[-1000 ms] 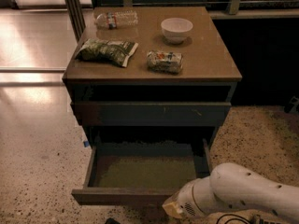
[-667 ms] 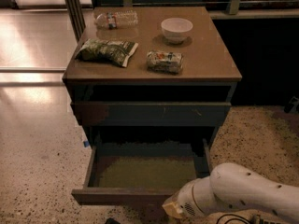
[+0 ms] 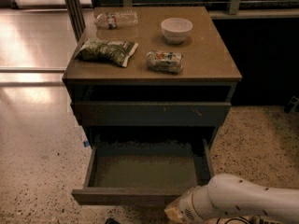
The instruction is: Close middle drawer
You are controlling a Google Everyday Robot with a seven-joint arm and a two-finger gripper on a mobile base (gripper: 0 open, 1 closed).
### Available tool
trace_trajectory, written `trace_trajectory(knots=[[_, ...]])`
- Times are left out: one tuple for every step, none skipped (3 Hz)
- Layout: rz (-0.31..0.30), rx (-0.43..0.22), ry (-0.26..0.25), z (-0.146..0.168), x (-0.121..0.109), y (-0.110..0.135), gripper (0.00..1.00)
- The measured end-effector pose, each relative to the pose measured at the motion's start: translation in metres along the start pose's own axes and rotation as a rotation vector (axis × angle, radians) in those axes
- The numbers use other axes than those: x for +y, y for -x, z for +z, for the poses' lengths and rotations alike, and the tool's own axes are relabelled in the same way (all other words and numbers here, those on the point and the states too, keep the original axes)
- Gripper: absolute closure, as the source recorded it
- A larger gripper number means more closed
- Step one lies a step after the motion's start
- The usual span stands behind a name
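Note:
The middle drawer (image 3: 126,196) is pulled far out of the cabinet. Its dark grey-green, handle-less front faces me and its dull olive-grey floor (image 3: 145,171) shows bare. My white arm (image 3: 243,199) comes in from the bottom right. My gripper (image 3: 174,213) sits at the arm's tan end, just below and in front of the right part of the drawer front, close to it. I cannot tell whether it touches the front.
Above the open drawer is a like drawer front (image 3: 149,113) with small pale scratches on its right. The cabinet top (image 3: 210,59) carries a water bottle (image 3: 116,19), a white bowl (image 3: 176,29), a green chip bag (image 3: 106,51) and a small snack packet (image 3: 164,61). Speckled floor surrounds the cabinet.

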State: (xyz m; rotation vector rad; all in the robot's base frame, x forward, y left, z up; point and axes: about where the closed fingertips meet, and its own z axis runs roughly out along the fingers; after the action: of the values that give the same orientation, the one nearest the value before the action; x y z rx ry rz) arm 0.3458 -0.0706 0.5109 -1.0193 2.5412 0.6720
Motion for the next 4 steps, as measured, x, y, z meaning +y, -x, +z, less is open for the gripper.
trace_trajectory(knots=[[0.003,0.005,-0.005,0.001,0.000,-0.002,1.00],[0.024,0.009,-0.002,0.031,-0.002,-0.019,1.00],[0.030,-0.025,-0.028,0.037,-0.010,-0.013,1.00],[0.047,-0.028,0.005,0.059,-0.008,-0.020,1.00]])
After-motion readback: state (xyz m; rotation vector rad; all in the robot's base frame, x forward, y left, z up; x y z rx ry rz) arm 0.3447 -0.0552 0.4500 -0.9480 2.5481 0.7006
